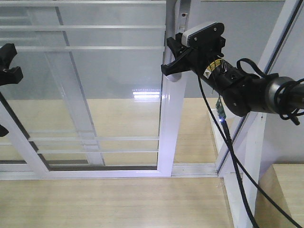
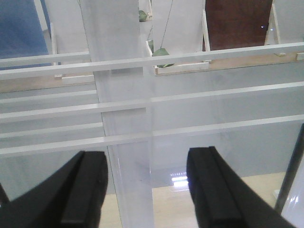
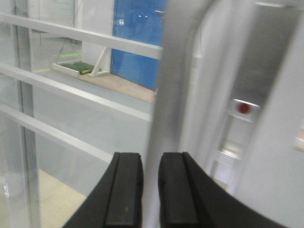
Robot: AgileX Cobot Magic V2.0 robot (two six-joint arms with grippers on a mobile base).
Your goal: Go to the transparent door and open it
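Observation:
The transparent door (image 1: 167, 123) is a clear glass panel in a glossy white frame, with paired thin white bars across its top and bottom. Its curved silver-grey handle (image 1: 182, 16) runs down the right stile. My right gripper (image 1: 174, 61) is at this handle. In the right wrist view the handle (image 3: 164, 90) passes behind the nearly closed black fingers (image 3: 124, 190) of the gripper (image 3: 150, 190). My left gripper (image 1: 6, 64) is at the left edge, in front of the glass. In the left wrist view it (image 2: 147, 190) is open and empty, facing the barred glass (image 2: 190, 102).
A slanted white frame member (image 1: 21, 140) crosses behind the glass at the lower left, and another (image 1: 280, 52) rises at the right. A white floor track (image 1: 118, 172) runs along the wooden floor. A light wooden box (image 1: 285, 190) stands at the bottom right. Black cables (image 1: 232, 156) hang from the right arm.

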